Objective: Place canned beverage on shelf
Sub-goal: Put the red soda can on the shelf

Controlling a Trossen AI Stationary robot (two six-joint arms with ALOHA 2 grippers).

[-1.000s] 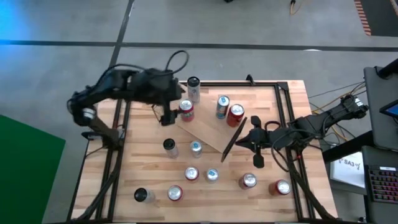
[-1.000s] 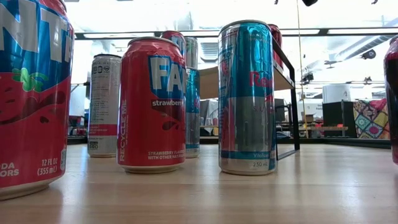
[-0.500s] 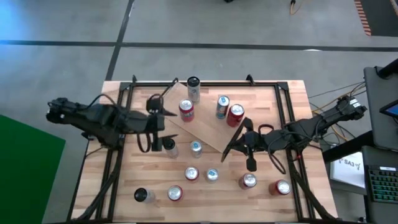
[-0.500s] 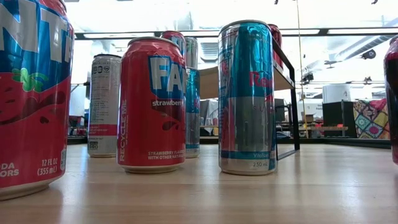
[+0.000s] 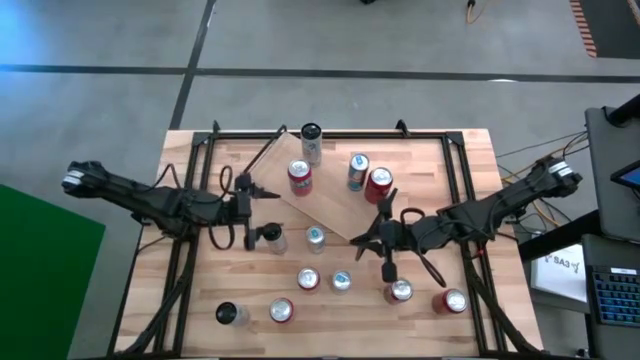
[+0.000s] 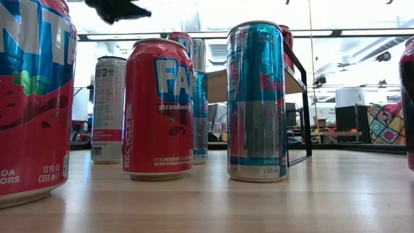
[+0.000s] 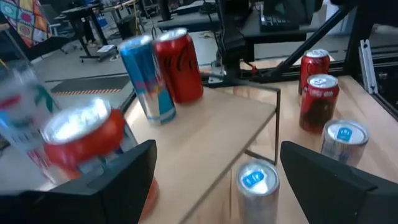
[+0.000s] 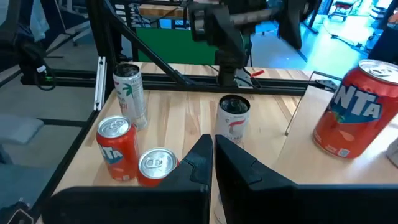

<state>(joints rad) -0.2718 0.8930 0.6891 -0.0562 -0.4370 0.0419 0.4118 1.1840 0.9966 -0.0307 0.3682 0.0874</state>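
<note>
The shelf [image 5: 335,212], a light-wood plank with black end frames, stands slantwise at mid-table. On it stand a red can [image 5: 299,177], a blue can [image 5: 357,170] and a red cola can [image 5: 378,183]; the left wrist view shows them too [image 7: 180,65]. My left gripper [image 5: 247,195] is open and empty, left of the shelf, next to a dark-topped can [image 5: 270,237]. My right gripper [image 5: 370,240] is shut and empty at the shelf's near right end.
Several loose cans stand on the table near the front edge [image 5: 308,280] [image 5: 400,291] [image 5: 453,301] [image 5: 228,314]. One more can [image 5: 311,140] stands on the shelf by the far edge. Black frame rails [image 5: 190,200] run along the table's sides.
My left gripper has drawn back from the red can on the shelf toward the table's left and near side, and its arm has stretched out low. The red can stays upright on the shelf. My right gripper has gone toward the left and near edge.
</note>
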